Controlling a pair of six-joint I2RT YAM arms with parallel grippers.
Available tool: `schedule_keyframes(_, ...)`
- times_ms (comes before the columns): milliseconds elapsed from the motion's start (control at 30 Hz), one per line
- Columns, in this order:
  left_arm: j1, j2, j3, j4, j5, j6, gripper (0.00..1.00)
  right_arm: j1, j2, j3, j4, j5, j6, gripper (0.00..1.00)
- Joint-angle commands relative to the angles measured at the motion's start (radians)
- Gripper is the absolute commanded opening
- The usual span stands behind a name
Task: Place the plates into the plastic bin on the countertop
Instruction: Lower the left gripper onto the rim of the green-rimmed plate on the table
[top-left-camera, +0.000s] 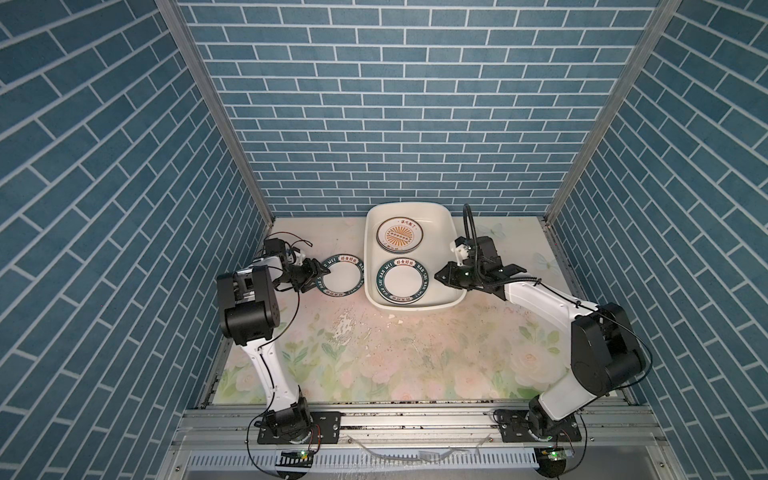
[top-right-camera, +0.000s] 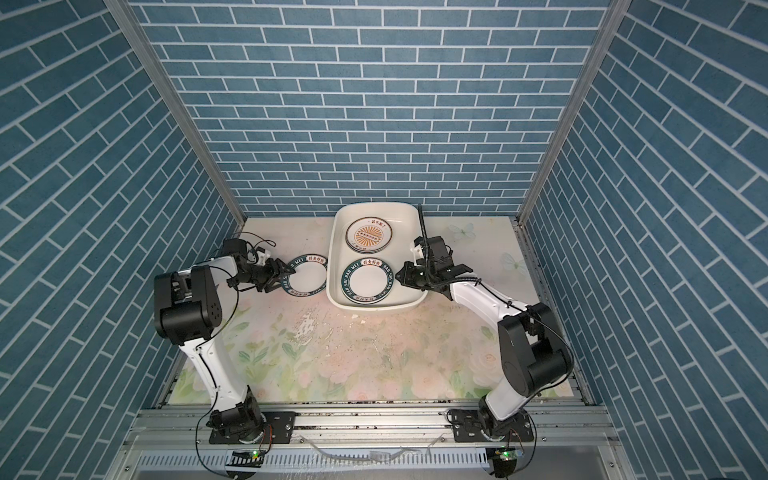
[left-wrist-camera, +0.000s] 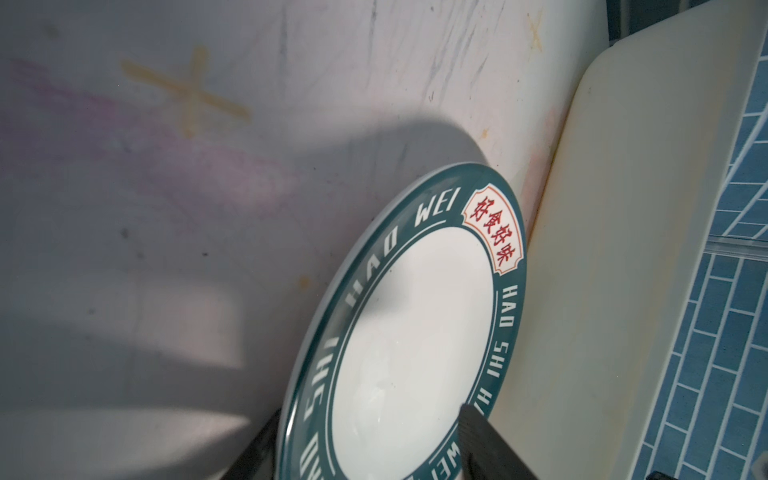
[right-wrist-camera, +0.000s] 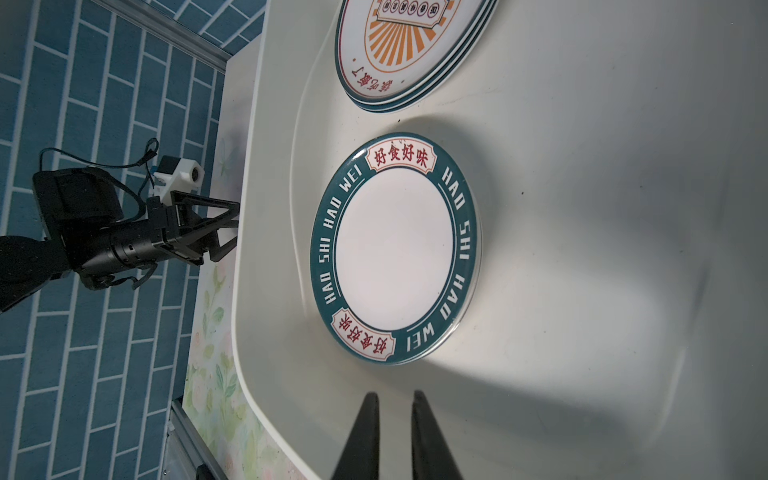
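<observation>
In bin (top-left-camera: 438, 245), two piles of plates (top-left-camera: 400, 235) done. On bench (top-left-camera: 415, 353) beside it, one plate (top-left-camera: 341, 275) left; left hand (top-left-camera: 320, 279) around its rim, grip unclear; right hand (top-left-camera: 438, 276) closed, empty.

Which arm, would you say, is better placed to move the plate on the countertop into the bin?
Left. The left gripper has its jaws astride the plate beside the plastic bin; the right gripper hangs empty over the bin's opposite side.

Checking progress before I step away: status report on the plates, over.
Left gripper: fingers straddling round teal-rimmed white plate on floral countertop, grip unconfirmed. Right gripper shut, empty, over white plastic bin. Other plates already binned. Nothing blocking.
</observation>
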Motion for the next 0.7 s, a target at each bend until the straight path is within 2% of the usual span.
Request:
schedule_keyframes(0, -0.004, 0.047, -0.023, -0.047, -0.03, 0.018, 0.64, 0.001, 0.017, 0.036, -0.003, 0.0, -0.002, 0.16)
schedule_keyframes(233, 0.003, 0.06, -0.028, -0.041, -0.03, 0.023, 0.55, 0.001, 0.019, 0.023, 0.008, -0.003, -0.001, 0.16)
schedule_keyframes(367, 0.003, 0.06, -0.041, -0.036, -0.044, 0.024, 0.46, 0.0, 0.022, 0.014, 0.016, -0.003, 0.0, 0.16)
schedule_keyframes(400, 0.004, 0.061, -0.045, -0.036, -0.044, 0.024, 0.35, 0.001, 0.022, 0.013, 0.016, -0.003, 0.0, 0.16)
schedule_keyframes(433, 0.004, 0.058, -0.046, -0.036, -0.044, 0.024, 0.3, 0.001, 0.023, 0.011, 0.018, -0.003, 0.001, 0.16)
schedule_keyframes(567, 0.007, 0.056, -0.05, -0.036, -0.052, 0.022, 0.29, 0.0, 0.025, 0.006, 0.022, -0.004, 0.001, 0.16)
schedule_keyframes(667, 0.01, 0.051, -0.057, -0.031, -0.055, 0.022, 0.23, 0.001, 0.025, 0.004, 0.025, -0.003, 0.0, 0.16)
